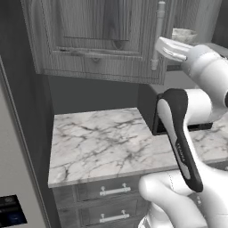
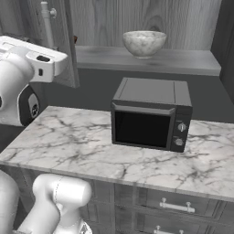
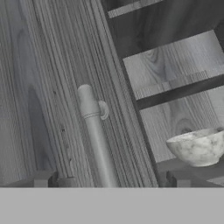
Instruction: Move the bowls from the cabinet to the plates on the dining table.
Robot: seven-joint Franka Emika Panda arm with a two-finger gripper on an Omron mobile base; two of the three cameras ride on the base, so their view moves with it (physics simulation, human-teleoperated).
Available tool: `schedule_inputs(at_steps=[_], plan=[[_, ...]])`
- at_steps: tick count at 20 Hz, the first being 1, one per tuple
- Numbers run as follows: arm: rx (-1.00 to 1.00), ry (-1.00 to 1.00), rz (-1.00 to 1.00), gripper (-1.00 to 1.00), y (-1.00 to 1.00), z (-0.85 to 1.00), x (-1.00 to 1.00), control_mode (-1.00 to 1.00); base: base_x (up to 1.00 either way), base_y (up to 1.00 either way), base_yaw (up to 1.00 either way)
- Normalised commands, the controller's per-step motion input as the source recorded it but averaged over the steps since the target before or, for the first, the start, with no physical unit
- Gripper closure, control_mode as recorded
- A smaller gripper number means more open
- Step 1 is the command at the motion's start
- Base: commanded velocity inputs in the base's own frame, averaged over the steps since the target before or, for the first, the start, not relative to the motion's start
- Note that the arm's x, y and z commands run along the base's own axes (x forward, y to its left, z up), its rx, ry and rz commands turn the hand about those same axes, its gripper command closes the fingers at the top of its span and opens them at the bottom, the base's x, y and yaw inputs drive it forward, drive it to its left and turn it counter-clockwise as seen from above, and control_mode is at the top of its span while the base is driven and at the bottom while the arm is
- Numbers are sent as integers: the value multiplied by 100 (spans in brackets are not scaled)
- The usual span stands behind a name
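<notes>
Just in front of the cabinet door (image 3: 48,109), the gripper (image 3: 111,179) is hovering with its fingers spread wide, one tip to each side of the silver bar handle (image 3: 97,140) and neither one clamping it. That is reading as a hold just let go, or one not yet taken; the door is standing swung out from the cabinet (image 2: 151,18), so my guess is the handle work is finished and the hand is being freed for a reach inside.

Beyond the door edge, the white marble-look bowl (image 2: 144,43) is sitting upright on the open shelf (image 2: 192,61), directly above the black microwave (image 2: 151,114) that is resting on the marble counter (image 2: 68,137). It is waiting there because nothing is carrying it yet.

Much is staying hidden. Only the fingertips are showing in the hand view, so contact with the bar is hard to judge. From the left base view the arm is covering most of the microwave and the bowl is only peeking past the door. I cannot tell where the dark wooden bowl is; the door may be masking it.
</notes>
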Motion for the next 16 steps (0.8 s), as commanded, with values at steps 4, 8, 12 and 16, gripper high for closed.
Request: schedule_inputs(at_steps=[4,8,12,16], plan=[[0,0,0,-100,-36,0,-51,-100,0,0,0],[-2,9,0,-100,-29,-14,-27,-100,0,0,0],[-5,21,0,-100,-19,-39,-7,-100,0,0,0],[-2,24,0,-100,-27,-42,0,-100,0,0,0]])
